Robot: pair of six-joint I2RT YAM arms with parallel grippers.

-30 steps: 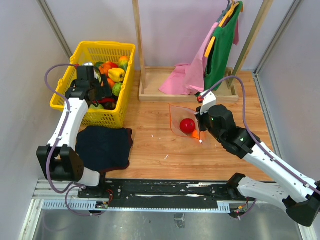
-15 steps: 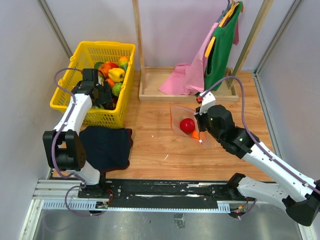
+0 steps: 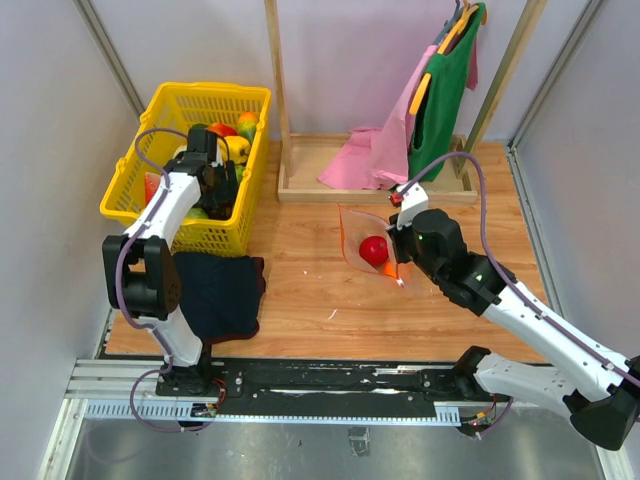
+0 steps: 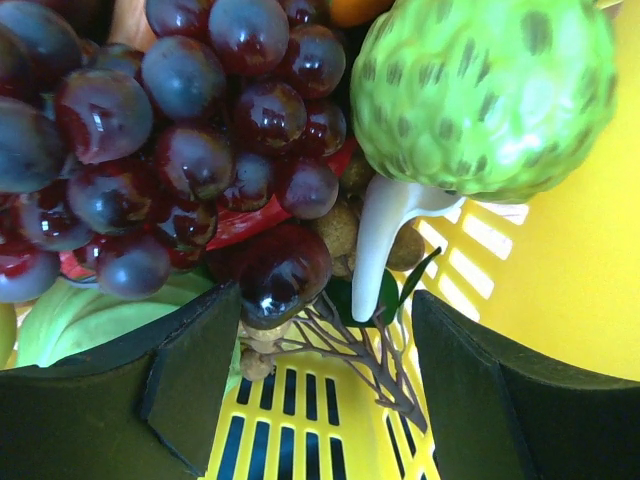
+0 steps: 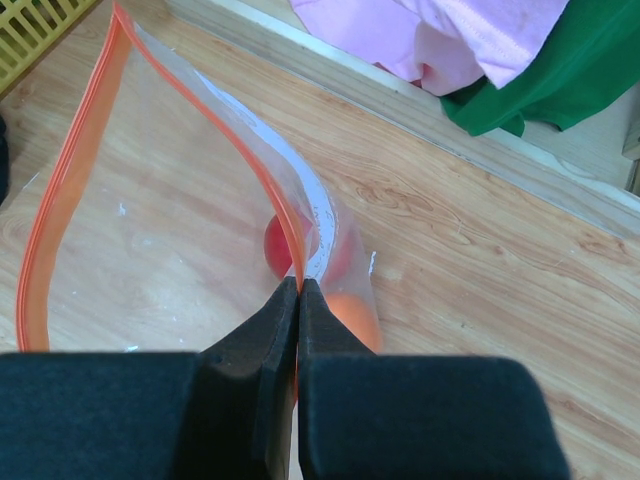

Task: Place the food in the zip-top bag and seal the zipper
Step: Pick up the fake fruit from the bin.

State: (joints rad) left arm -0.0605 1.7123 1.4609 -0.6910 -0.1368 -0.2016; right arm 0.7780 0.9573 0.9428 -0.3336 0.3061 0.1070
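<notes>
My right gripper (image 3: 398,252) is shut on the red-orange zipper strip (image 5: 292,222) of the clear zip-top bag (image 3: 357,240) and holds its mouth open and upright in the middle of the table. A red apple (image 3: 374,250) and an orange (image 5: 352,310) lie inside the bag. My left gripper (image 3: 222,192) is down in the yellow basket (image 3: 243,98), open and empty (image 4: 325,390). Purple grapes (image 4: 170,130) and a pale green scaly fruit (image 4: 480,95) lie just ahead of its fingers. A yellow pepper (image 3: 236,148) shows in the basket.
A dark cloth (image 3: 215,290) lies in front of the basket. A wooden rack base (image 3: 300,185) stands behind the bag, with pink cloth (image 3: 370,155) on it and a green garment (image 3: 440,95) hanging above.
My left gripper has swung to the right and lower down inside the basket. The right gripper and the bag have stayed still.
</notes>
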